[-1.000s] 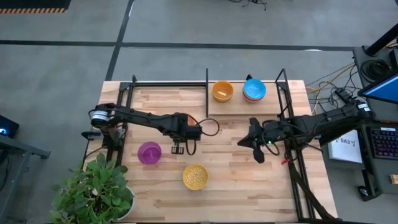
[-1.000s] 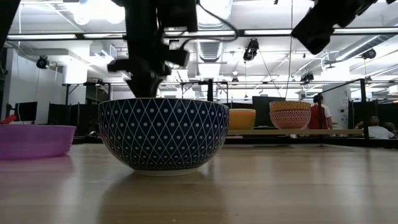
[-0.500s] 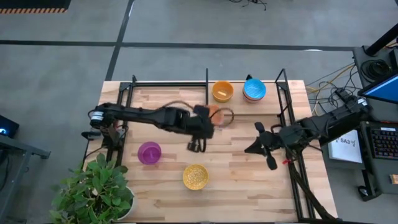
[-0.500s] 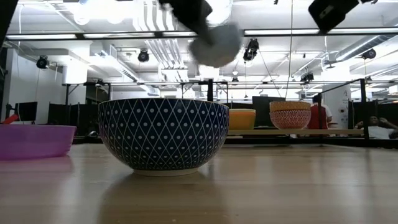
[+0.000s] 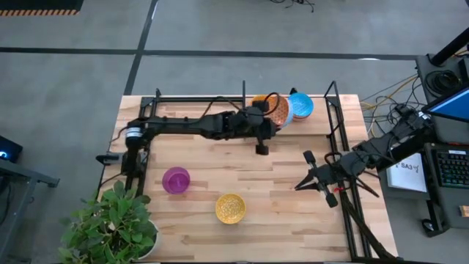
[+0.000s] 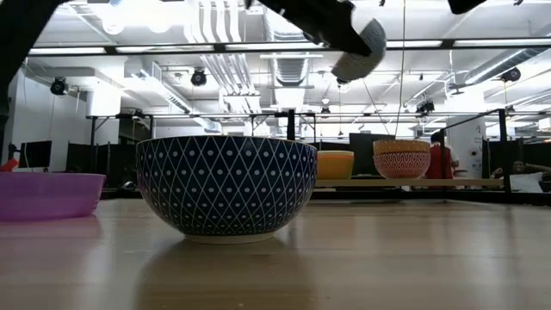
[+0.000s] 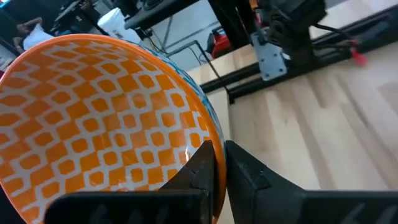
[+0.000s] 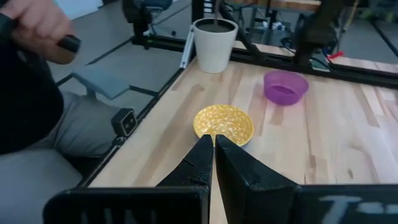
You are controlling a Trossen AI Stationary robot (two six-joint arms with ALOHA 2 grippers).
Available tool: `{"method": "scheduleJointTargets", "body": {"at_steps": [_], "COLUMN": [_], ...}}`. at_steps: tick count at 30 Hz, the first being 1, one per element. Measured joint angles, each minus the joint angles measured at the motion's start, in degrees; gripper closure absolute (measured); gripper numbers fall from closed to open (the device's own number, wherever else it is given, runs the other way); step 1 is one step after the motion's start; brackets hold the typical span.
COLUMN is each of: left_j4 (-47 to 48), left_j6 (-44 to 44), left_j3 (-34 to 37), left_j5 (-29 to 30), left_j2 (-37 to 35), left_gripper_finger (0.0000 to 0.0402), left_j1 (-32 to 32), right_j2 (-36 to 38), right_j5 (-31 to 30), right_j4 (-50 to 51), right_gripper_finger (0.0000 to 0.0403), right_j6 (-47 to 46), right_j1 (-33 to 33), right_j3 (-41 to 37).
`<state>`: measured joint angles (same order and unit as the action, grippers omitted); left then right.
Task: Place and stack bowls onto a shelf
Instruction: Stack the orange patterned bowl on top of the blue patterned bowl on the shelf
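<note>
My left gripper (image 5: 270, 117) is over the shelf (image 5: 315, 126) at the table's far side, shut on the orange patterned bowl (image 5: 278, 110). In the low view that bowl (image 6: 362, 47) hangs high above the shelf board (image 6: 413, 182). A yellow bowl (image 6: 336, 164) and a stack topped by the light blue bowl (image 5: 300, 105) stand on the shelf. The purple bowl (image 5: 176, 180) and gold patterned bowl (image 5: 230, 208) rest on the table. The blue-and-white patterned bowl (image 6: 226, 185) stands close to the low camera. My right gripper (image 5: 299, 187) is shut and holds nothing, near the right edge. My left gripper (image 7: 217, 146) pinches the orange patterned bowl's rim (image 7: 208, 130), with one finger (image 7: 199, 171) inside the bowl and the other (image 7: 249, 174) outside. The bowl is lifted clear and tilted over the shelf.
Thin black posts (image 5: 244, 92) and a black frame (image 5: 337, 110) stand around the shelf. A potted plant (image 5: 110, 224) sits at the near left corner. The right wrist view shows a person's hand (image 8: 37, 25) beyond the table's edge. Bare wood lies in the table's middle (image 5: 242, 165).
My left gripper has swung from the table's middle up and toward the far edge and right, carrying the orange patterned bowl until it is above the shelf. The bowl has tipped on the way. My right arm has drawn back toward the right edge.
</note>
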<state>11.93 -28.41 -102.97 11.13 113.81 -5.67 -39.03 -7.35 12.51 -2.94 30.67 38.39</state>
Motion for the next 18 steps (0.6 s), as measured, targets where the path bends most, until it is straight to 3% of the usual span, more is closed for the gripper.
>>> {"method": "scheduleJointTargets", "body": {"at_steps": [7,15,18], "left_j4": [0.54,9.41,7.05], "left_j6": [-0.66,-2.63,-2.35], "left_j3": [-12.73,-31.76,-29.92], "left_j5": [0.1,-2.63,-5.31], "left_j2": [10.55,22.07,22.68], "left_gripper_finger": [0.0395,0.0395,0.0395], "left_j1": [-2.64,-5.44,-6.53], "right_j2": [0.37,0.38,0.4], "right_j5": [0.02,0.02,0.22], "right_j4": [0.04,0.55,0.49], "right_gripper_finger": [0.0394,0.0394,0.0394], "right_j6": [1.55,2.23,2.45], "right_j1": [2.19,2.78,2.76], "right_j3": [0.0,0.0,-0.03]}}
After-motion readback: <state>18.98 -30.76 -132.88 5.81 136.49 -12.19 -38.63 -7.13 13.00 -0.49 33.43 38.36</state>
